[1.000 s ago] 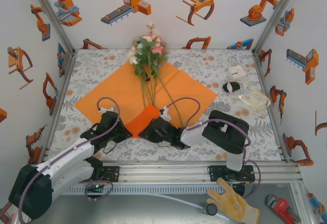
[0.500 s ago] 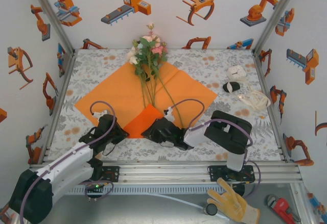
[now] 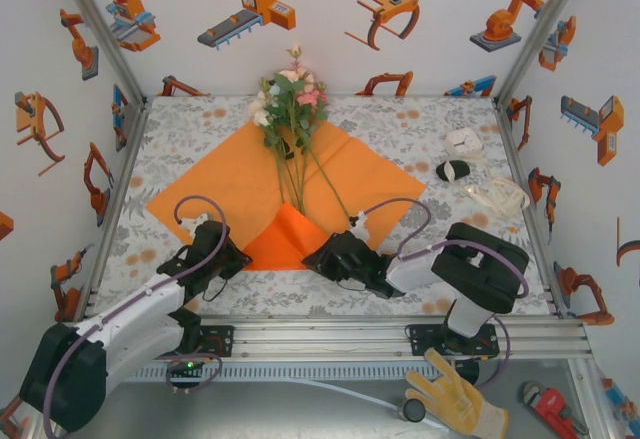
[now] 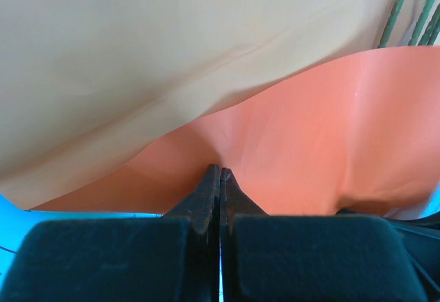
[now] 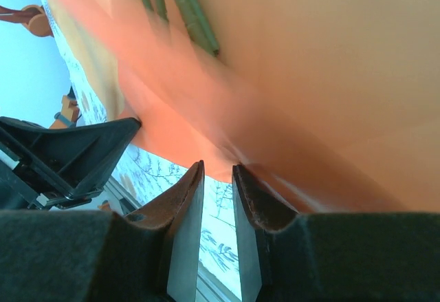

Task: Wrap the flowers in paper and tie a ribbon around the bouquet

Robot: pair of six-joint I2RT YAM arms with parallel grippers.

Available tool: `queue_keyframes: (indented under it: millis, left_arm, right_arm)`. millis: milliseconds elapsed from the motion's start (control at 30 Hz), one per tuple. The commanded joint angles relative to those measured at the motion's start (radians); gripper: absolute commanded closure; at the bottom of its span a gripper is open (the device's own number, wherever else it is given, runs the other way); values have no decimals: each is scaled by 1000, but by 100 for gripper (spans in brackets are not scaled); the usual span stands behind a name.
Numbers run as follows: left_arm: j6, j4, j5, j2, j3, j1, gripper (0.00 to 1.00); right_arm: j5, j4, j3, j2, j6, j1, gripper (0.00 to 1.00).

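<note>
The right arm has slid to the right, and the near corner of the paper [image 3: 215,194] now lies folded up toward the stems as a wider flap. So the wrapping has only begun. The left claw [image 4: 220,170] is clenched on the flap's edge. The right claw [image 5: 218,169] stands a little apart, grasping nothing. The orange paper lies flat on the counter [image 3: 420,124], with the flowers [image 3: 290,99] down its middle.

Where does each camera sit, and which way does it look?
Top: above and behind the arms, looking down at the table, paper and flowers; both arms show.
Left wrist: on the left arm, looking along the shut left pincer nipping the paper.
Right wrist: on the right arm, looking past the parted right pincer at the paper.
Shared: both wrist views catch the stems.
</note>
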Motion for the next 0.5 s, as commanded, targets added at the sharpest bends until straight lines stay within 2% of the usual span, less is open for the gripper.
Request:
queue_keyframes:
  millis: [0,233,467]
  left_arm:
    - [2,-126,-77,26,-35,12,100]
    - [1,-131,-77,20,-37,12,100]
    - [4,-132,-79,19,-36,12,100]
  right_arm:
    - [68,-143,-52,-18,-25,-13,73]
    - [75,-163,-143,-88,-27,-58,73]
    - [79,-323,-172,-221,-105,-137,73]
